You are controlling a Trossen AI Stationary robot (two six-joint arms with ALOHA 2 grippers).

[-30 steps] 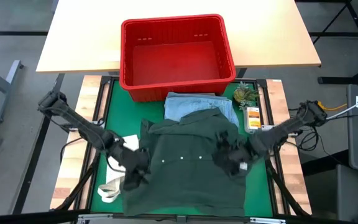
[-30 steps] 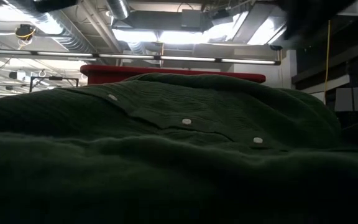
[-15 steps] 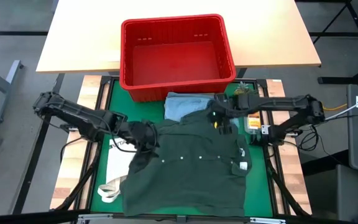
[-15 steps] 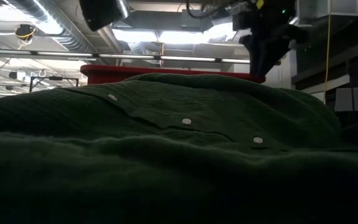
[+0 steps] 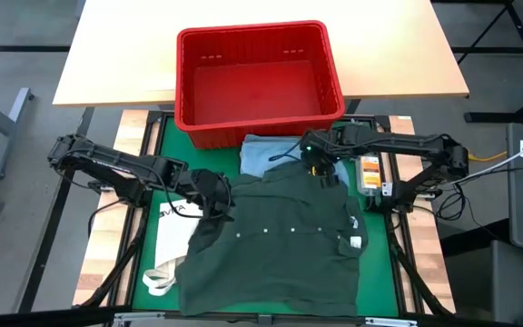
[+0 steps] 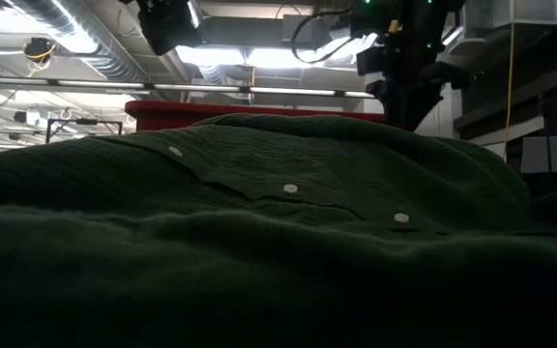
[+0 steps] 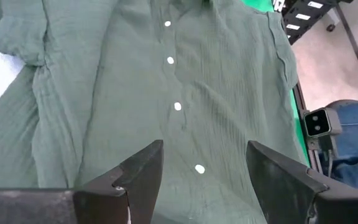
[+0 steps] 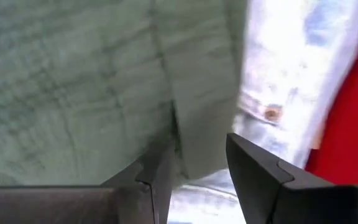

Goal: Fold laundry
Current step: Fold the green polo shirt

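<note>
The high view is evenly and brightly lit from above, with soft, short shadows under the red basket [image 5: 257, 77] and no glare. The low view is dim and backlit: ceiling strip lights [image 6: 259, 56] blow out to white, while the dark green shirt [image 6: 288, 222] in the foreground sinks into near-black and looks soft, probably out of focus close to the lens. The left wrist view is bright and sharp. The right wrist view is smeared throughout, the light blue garment [image 8: 291, 68] especially.
</note>
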